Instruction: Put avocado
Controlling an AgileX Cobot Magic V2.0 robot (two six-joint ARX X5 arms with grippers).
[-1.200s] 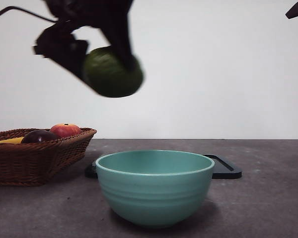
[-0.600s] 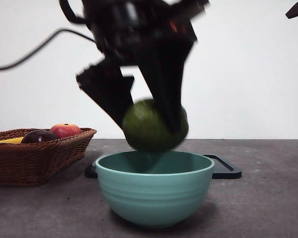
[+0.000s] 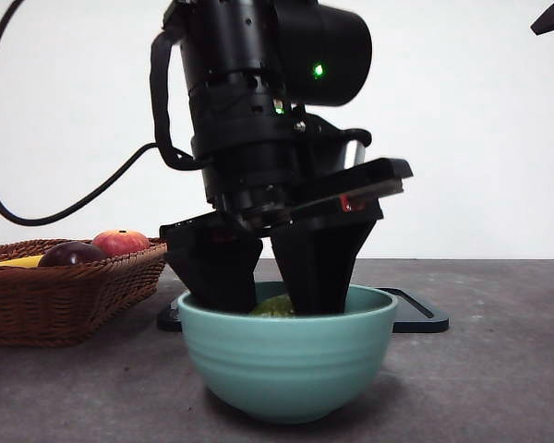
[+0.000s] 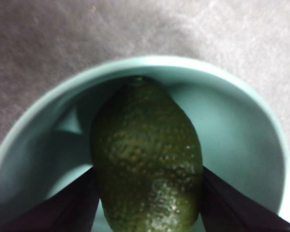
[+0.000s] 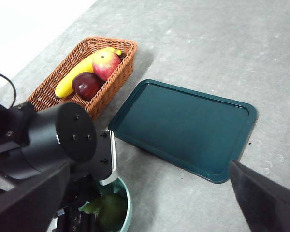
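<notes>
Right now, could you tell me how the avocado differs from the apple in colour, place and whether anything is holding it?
The avocado is dark green with bumpy skin; the apple is red and yellowish. The avocado sits down inside the bowl, while the apple lies in the basket beside a banana. The left pincer flanks the avocado closely; nothing holds the apple. Both are fruit.

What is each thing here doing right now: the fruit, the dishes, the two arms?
Avocado: down inside the bowl, clamped between the left fingers.
Bowl: upright on the table.
Left gripper: lowered into the bowl, shut on the avocado.
Right gripper: raised, waiting, open.
Tray: flat, nothing on it.
Basket: holds banana, apple, dark fruit.
</notes>
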